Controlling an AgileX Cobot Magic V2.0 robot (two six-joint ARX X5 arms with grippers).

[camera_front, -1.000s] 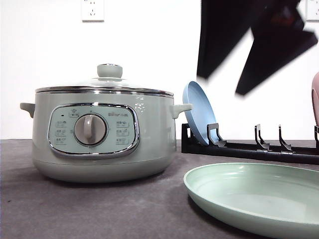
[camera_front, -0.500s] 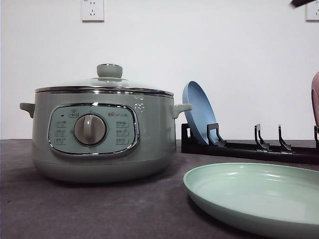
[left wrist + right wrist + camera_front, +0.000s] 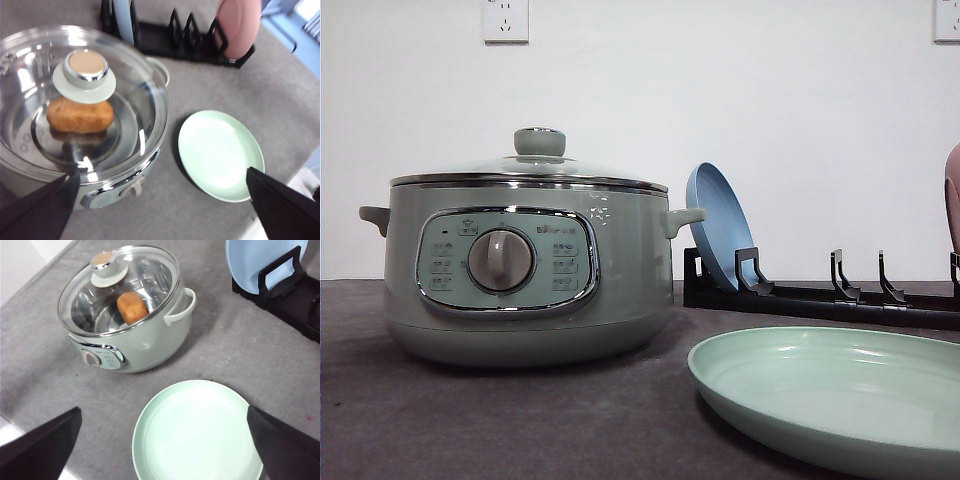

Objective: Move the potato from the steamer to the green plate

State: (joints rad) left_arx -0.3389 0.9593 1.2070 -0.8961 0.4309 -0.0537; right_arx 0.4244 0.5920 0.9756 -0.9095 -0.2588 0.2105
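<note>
The steamer [image 3: 525, 270] stands on the left of the table with its glass lid [image 3: 75, 100] on. Through the lid I see the orange-brown potato [image 3: 80, 115] lying on the metal tray inside, also visible as the potato [image 3: 132, 307] from the right wrist. The green plate [image 3: 840, 395] lies flat to the right of the steamer, with nothing on it. My left gripper [image 3: 163, 172] hovers high above the steamer's front edge, jaws wide open. High over the green plate [image 3: 195, 432], my right gripper [image 3: 163, 409] is open as well.
A black dish rack [image 3: 820, 295] stands behind the plate, holding a blue plate [image 3: 718, 225] upright and a pink plate [image 3: 239, 25] at its far end. The grey table lies open in front of the steamer.
The dark arm that showed at the top right of the front view has risen out of that view. The steamer, lid and plates have not moved.
</note>
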